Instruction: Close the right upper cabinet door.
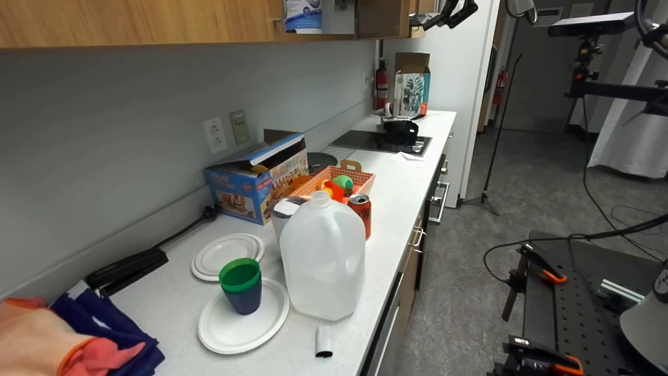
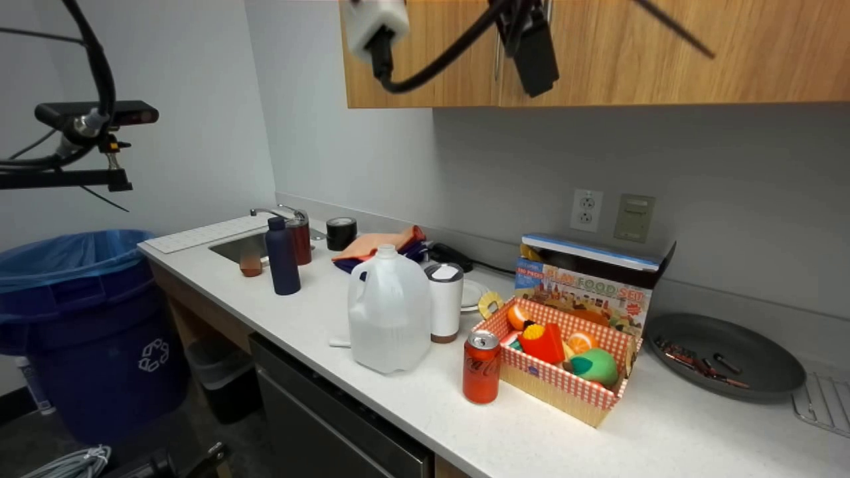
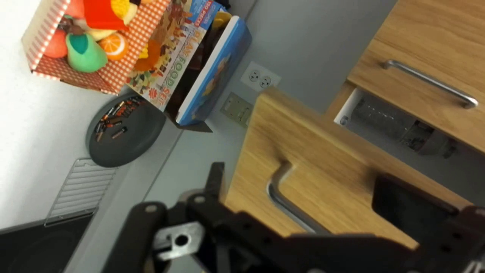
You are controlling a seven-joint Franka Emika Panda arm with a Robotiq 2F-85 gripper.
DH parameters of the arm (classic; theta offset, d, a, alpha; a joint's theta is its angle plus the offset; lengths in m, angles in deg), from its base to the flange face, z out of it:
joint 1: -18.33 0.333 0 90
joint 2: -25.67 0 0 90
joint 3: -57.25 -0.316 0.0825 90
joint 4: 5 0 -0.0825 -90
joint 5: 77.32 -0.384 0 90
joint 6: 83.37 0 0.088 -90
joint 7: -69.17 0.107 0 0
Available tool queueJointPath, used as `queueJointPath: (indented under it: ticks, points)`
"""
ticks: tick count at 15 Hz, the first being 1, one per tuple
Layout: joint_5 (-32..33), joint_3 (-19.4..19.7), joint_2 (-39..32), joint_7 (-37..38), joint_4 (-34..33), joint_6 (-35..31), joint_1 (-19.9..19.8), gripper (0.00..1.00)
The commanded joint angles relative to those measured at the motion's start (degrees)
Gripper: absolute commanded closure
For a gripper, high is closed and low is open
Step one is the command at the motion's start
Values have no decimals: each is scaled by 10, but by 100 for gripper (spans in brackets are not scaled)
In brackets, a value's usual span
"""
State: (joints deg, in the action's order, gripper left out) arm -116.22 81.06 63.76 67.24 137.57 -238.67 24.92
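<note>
Your door (image 3: 329, 170) stands swung out from the cabinet (image 1: 156, 23), above the counter (image 1: 399, 188), its outer face and handle (image 3: 278, 197) toward your gripper (image 3: 301, 172). The gripper is released, its fingers (image 3: 405, 212) well apart and pinching nothing; the handle shows between them in the wrist view, but you cannot tell whether either finger touches the wood. The step in hand looks to be a push. Press on the outer face near the free edge, where leverage should be best, and follow the door's arc instead of driving straight in. Keep the finger that shows by that edge on the outer side, lest it slip round and get trapped against the cabinet, and watch that the handle doesn't snag. Ease off at the end so nothing slams. For lettering, you can read PLAY FOOD SET and, it seems, 130 PIECES on the box (image 3: 180, 60); the can (image 2: 481, 372) wears dark print you can't read; the bin (image 2: 99, 372) bears a recycling mark; the blue pack (image 1: 303, 21) inside the cabinet carries print too small to make out
</note>
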Motion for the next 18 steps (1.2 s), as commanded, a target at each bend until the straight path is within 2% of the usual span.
queueJointPath:
  ticks: [1,6,7,9,12,15,18]
  points:
    - [-45,-13,-1,-23,17,-9,13,0]
    - [-105,-35,-10,-54,20,-43,23,0]
    - [-102,-24,-12,-52,22,-59,41,0]
    - [-107,-20,-14,-62,21,-70,49,0]
    - [-70,-17,-12,-51,17,-28,26,0]
    - [-51,11,3,-76,1,15,28,0]
    - [-25,9,-3,-92,-34,109,-23,0]
